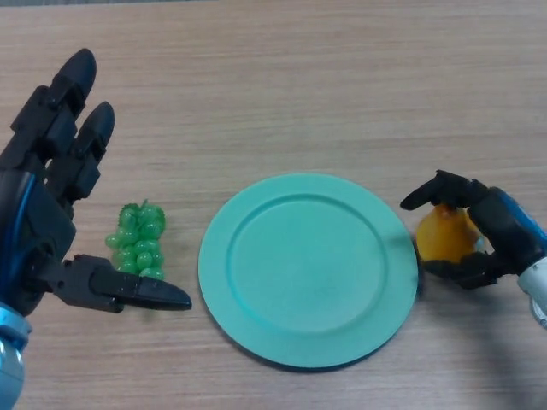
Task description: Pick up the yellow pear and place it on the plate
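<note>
The right robot hand (491, 235) curls its fingers and thumb round the pear (445, 236), which sits on the desk (299, 77) just beside the plate's (256, 316) right rim. The left robot hand (51, 188) hangs open near the desk's left edge, beside green grapes (138, 239).

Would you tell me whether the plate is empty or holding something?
Empty: the plate shows bare green; the pear sits beside it in the right hand.
</note>
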